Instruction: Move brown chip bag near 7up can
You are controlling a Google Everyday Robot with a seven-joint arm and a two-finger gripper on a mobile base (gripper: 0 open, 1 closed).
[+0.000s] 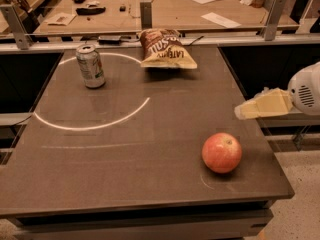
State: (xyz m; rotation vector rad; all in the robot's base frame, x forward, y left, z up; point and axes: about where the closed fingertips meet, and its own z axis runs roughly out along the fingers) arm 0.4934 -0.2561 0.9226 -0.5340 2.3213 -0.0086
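Cream-yellow, wedge-shaped tool point(246, 111) at far right of the view, mounted on a white rounded arm housing point(306, 88) with a vent grille. Tip pointing left, hanging over the right edge of the dark grey-brown flat-topped bench point(150, 154). Open or closed: cannot tell. Apart from every object on the bench.

Nearest item: round red-and-yellow apple point(222, 152), below and left of the tip, near the front right corner of the bench. Not touching the tool.

Further out: crinkly brown chip bag point(166, 49) with tan lower part and large white lettering, lying at the far edge of the bench, roughly mid-width. Well apart from the tool and from the apple.

Furthest: small silver-and-green 7up can point(90, 66) with pale label and silver top, upright at far left of the bench. Left of the bag, clear gap between the two, not touching. Standing at the upper-left part of a thin white ring point(90, 128) marked on the bench top; bag just beyond the ring's far right side.

Behind the bench: metal rail point(210, 38) with upright posts, then a light wooden table point(170, 11) carrying sheets of paper and a few small dark items, too small to identify.
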